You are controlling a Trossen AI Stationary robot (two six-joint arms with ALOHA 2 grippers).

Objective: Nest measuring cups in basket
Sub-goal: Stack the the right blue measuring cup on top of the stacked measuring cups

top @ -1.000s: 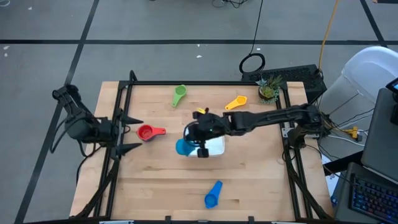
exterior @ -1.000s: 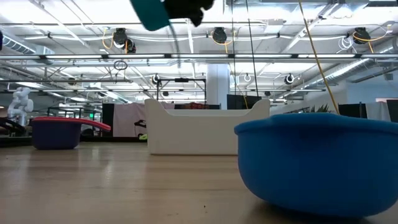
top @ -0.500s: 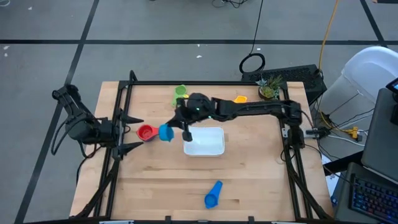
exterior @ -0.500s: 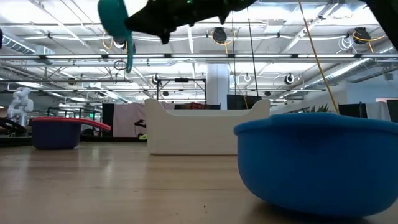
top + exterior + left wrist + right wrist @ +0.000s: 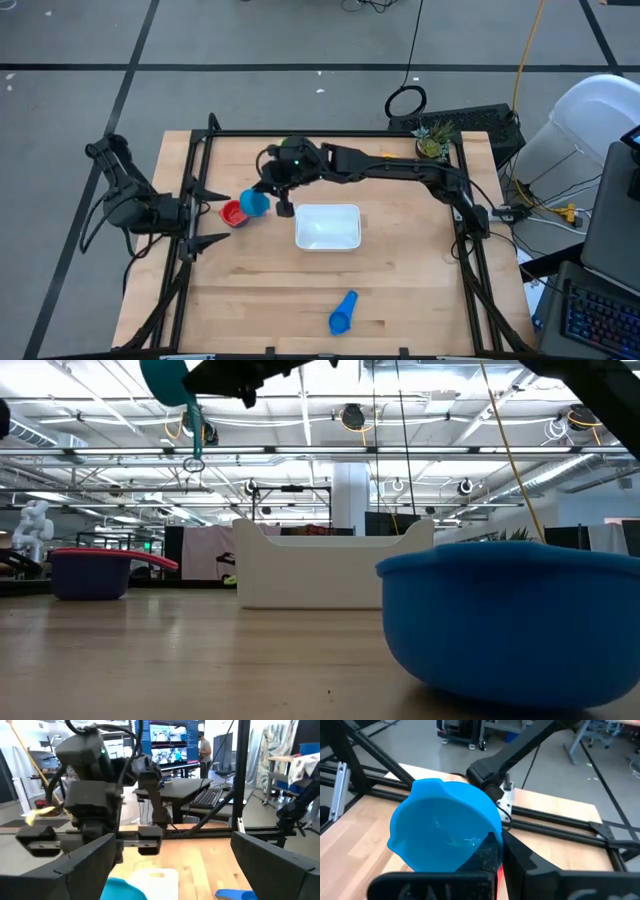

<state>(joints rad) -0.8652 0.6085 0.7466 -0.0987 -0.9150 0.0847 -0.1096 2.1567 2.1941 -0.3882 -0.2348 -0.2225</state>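
**Desk:** Under the right claw, how does the table [image 5: 250, 290] look from your seat? How far along are we?

**Me:** Barely begun, I judge. I see the basket [image 5: 327, 226] just beside the right claw [image 5: 280, 200], on the side toward that arm's own base. It sits flat on the wood and I see nothing in it. Only the red cup is nested yet, in a purple cup.

**Desk:** And the claw itself?

**Me:** It is clamped on the light blue cup [image 5: 253, 204], lifted well above the wood. My low view puts the cup up near the ceiling lights. It hangs off the far side of the claw from the basket, so I am carrying it away from where the task wants it. The red cup [image 5: 233, 213] stands on the table right by it, seemingly under its edge. I guess I am about to drop blue into red and then bring the stack over.

**Desk:** The others?

**Me:** The dark blue cup [image 5: 343, 313] lies well apart from the claw, beyond the basket, near the table's front edge. I cannot find the green cup or the yellow cup; the right arm may cover them. The left claw [image 5: 215, 215] waits spread wide at the table's left edge, near the red cup.

**Desk:** So what is left?

**Me:** Nearly everything, by my count. The other cups have to be stacked and all of them set inside the basket.
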